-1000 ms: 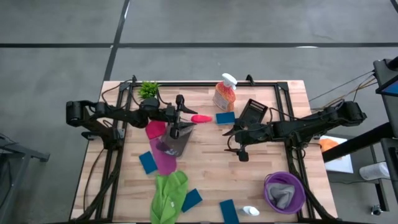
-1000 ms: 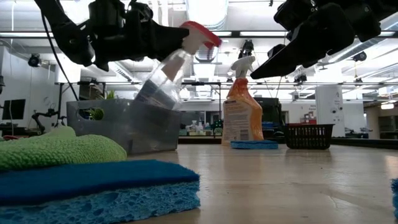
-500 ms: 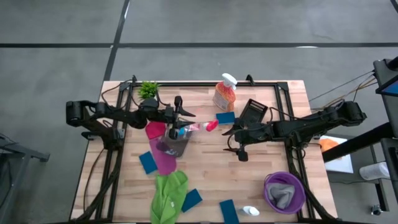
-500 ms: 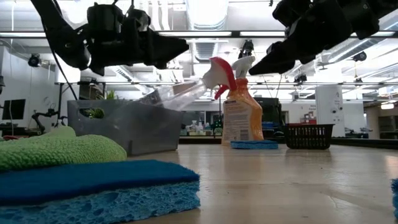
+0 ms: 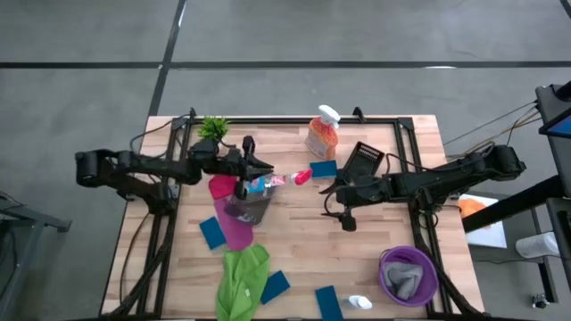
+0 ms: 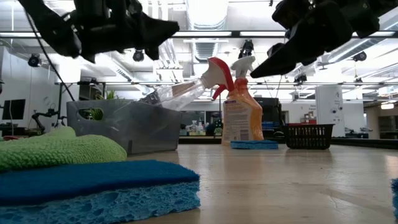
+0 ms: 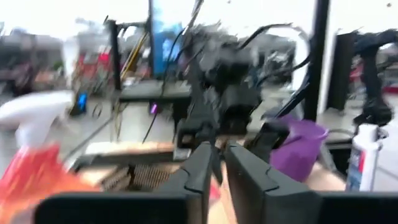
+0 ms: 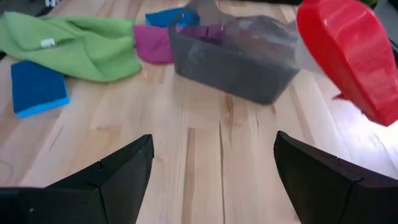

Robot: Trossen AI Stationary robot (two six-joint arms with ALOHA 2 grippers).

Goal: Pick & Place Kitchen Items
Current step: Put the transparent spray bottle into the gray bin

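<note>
**Red-topped bottle is leaning out of the bin, and the right arm is the one facing it**

Wooden counter (image 5: 294, 236), workshop clutter behind it. The thing that matters is the clear red-topped bottle (image 5: 278, 181). It sits with its base down in the grey bin (image 5: 246, 206) and leans out over the rim, its long axis tilted low with the red trigger head aimed across the counter toward the right arm. In the low view that red head ends just in front of the orange spray bottle (image 6: 242, 118).

The left gripper (image 5: 260, 165) is just above and behind the bottle's body, empty, fingers nearly together, not touching it as far as I can tell. The right gripper (image 5: 332, 190) hovers near the red head with its fingers spread wide, nothing between them.

My guess: if anyone tidies that lean, the right arm has the shorter reach. Spread outward are a magenta cloth (image 5: 234, 227), a green cloth (image 5: 239, 281), blue sponges (image 5: 274, 286) and a purple bowl (image 5: 409, 275).
</note>
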